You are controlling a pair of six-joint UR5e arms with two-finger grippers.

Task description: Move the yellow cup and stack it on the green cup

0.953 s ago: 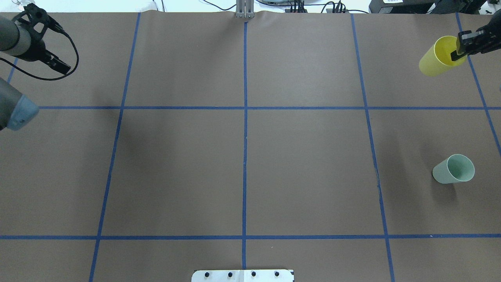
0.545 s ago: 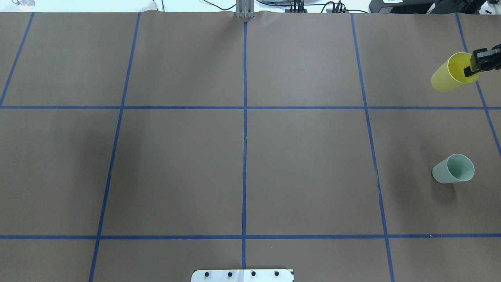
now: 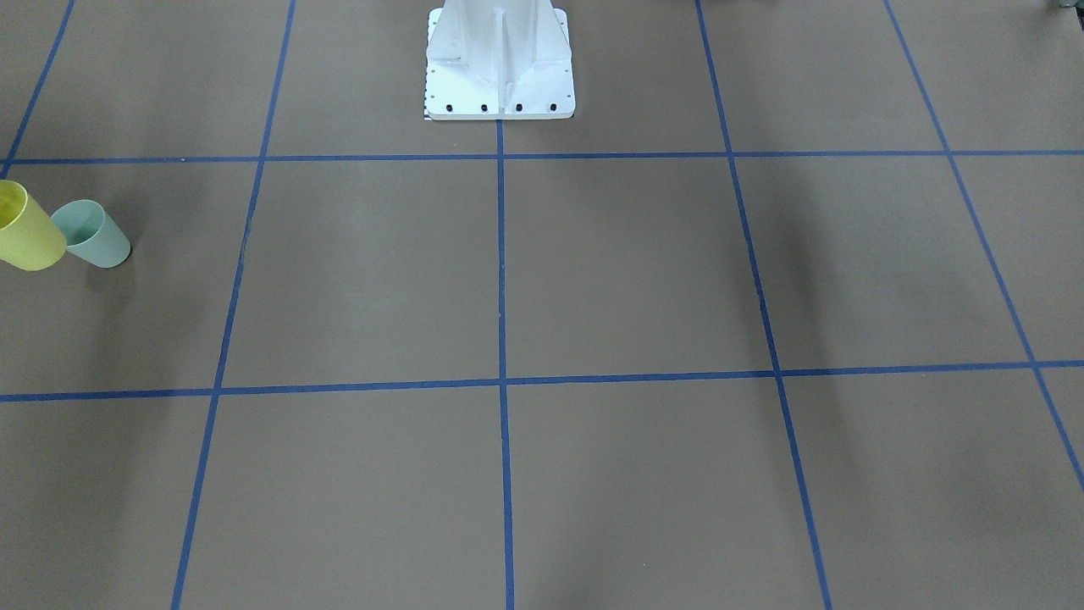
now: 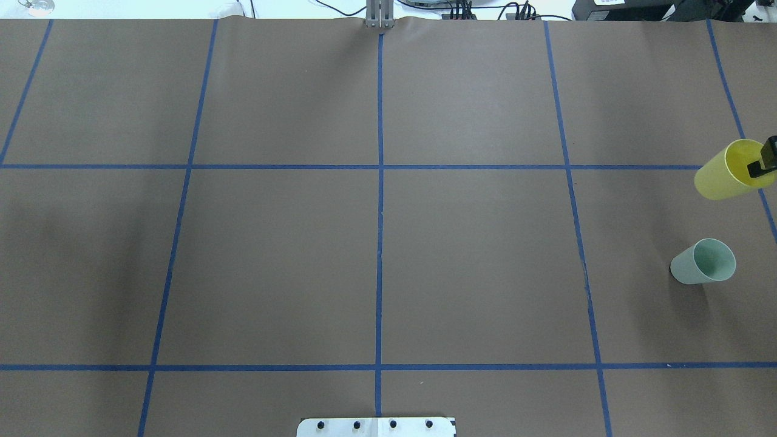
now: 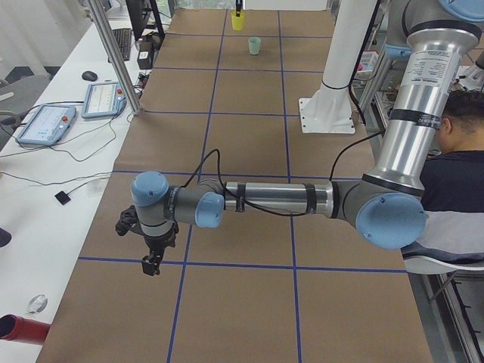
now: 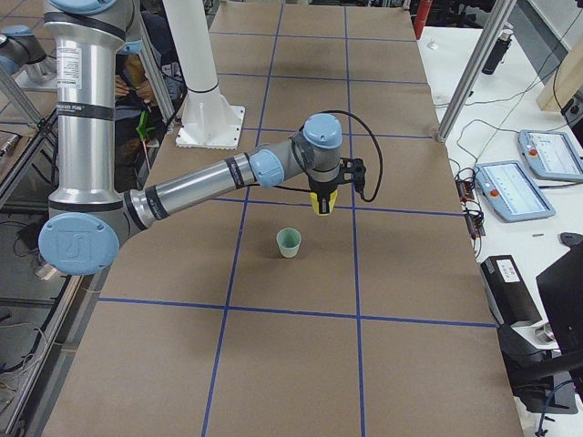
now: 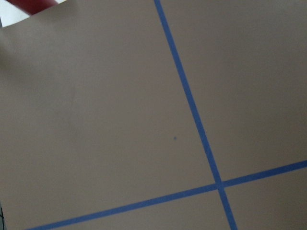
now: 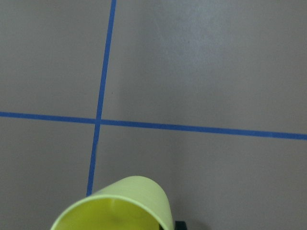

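The yellow cup (image 4: 722,173) hangs by its rim from my right gripper (image 4: 760,169) at the table's right edge, lifted off the brown paper, mouth up. One finger sits inside the rim. It also shows in the right wrist view (image 8: 120,206), the front view (image 3: 25,230) and the right side view (image 6: 321,202). The green cup (image 4: 704,261) stands upright and empty on the table, a short way nearer the robot than the yellow cup (image 3: 91,234) (image 6: 289,242). My left gripper (image 5: 151,262) hovers low over the table's left end, far from both cups; I cannot tell whether it is open.
The white robot base (image 3: 500,68) stands at the table's middle edge. Blue tape lines (image 4: 379,200) grid the brown paper. Tablets (image 6: 510,189) and cables lie on side benches. A person (image 5: 454,151) sits behind the left arm.
My right gripper has carried the yellow cup from the far right corner toward the green cup. The left arm has left the overhead view.
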